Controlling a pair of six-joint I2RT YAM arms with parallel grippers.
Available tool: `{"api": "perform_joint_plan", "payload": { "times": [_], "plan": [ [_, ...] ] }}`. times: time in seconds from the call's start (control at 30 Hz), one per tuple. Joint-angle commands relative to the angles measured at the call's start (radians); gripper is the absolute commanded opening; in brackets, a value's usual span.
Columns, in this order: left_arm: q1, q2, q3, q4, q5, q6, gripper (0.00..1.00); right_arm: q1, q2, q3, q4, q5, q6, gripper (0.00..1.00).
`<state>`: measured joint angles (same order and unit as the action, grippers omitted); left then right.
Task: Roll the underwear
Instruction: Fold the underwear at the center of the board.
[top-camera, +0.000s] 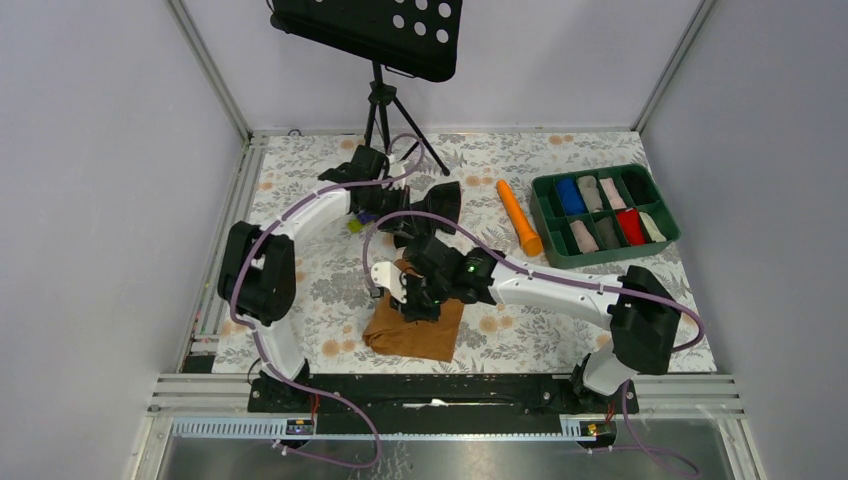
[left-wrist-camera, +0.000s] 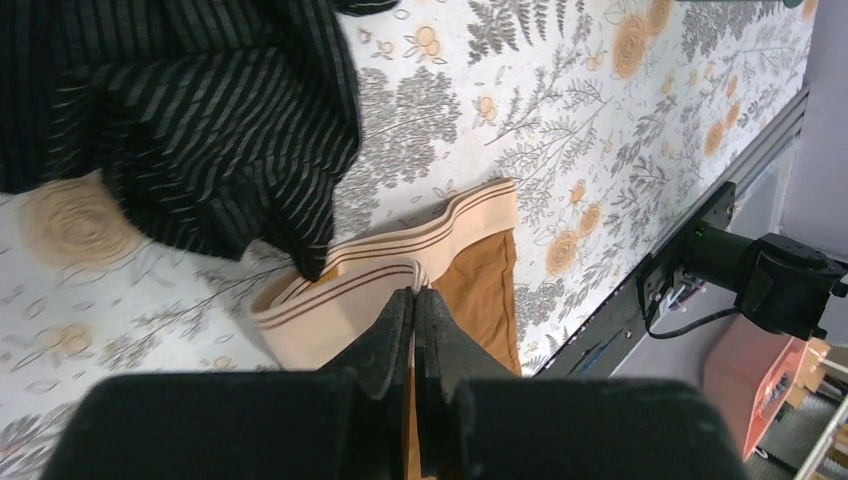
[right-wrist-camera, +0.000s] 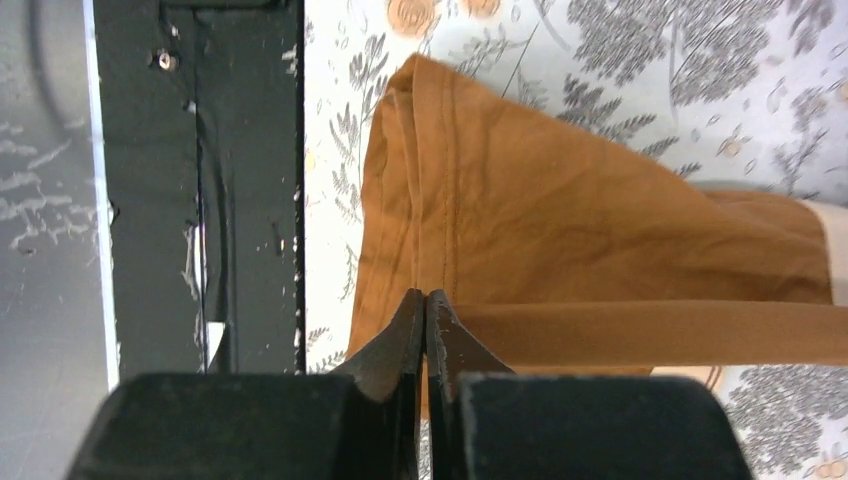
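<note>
The underwear (top-camera: 415, 325) lies loosely folded, not yet rolled, near the front edge of the floral tabletop (top-camera: 560, 320). The left tool (left-wrist-camera: 414, 292) is clamped on its beige waistband (left-wrist-camera: 400, 245), and the right tool (right-wrist-camera: 426, 295) pinches a brown fold. The rolling looks barely begun.

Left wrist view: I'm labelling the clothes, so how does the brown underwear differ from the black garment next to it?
Colour: the underwear is plain caramel brown; the black garment carries thin grey stripes. Trim: the underwear has a pale beige waistband; the black garment shows none. Pose: the underwear lies mostly flat; the black garment is bunched into folds. Both are soft fabric lying on the floral tablecloth.
</note>
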<state>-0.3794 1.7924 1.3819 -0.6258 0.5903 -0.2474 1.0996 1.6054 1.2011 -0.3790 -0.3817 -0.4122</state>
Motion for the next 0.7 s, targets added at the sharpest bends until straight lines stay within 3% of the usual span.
{"api": "perform_joint_plan", "payload": {
  "times": [0.0, 0.3, 0.67],
  "plan": [
    [-0.053, 0.034, 0.067, 0.084, 0.068, -0.016, 0.00, -0.003, -0.081, -0.034, -0.048, -0.068, 0.012, 0.00],
    [-0.138, 0.077, 0.067, 0.112, 0.072, -0.008, 0.00, -0.004, -0.082, -0.133, -0.013, -0.143, 0.076, 0.00],
    [-0.189, 0.146, 0.099, 0.112, 0.066, 0.008, 0.00, -0.004, -0.107, -0.230, 0.012, -0.105, 0.055, 0.00]
  ]
}}
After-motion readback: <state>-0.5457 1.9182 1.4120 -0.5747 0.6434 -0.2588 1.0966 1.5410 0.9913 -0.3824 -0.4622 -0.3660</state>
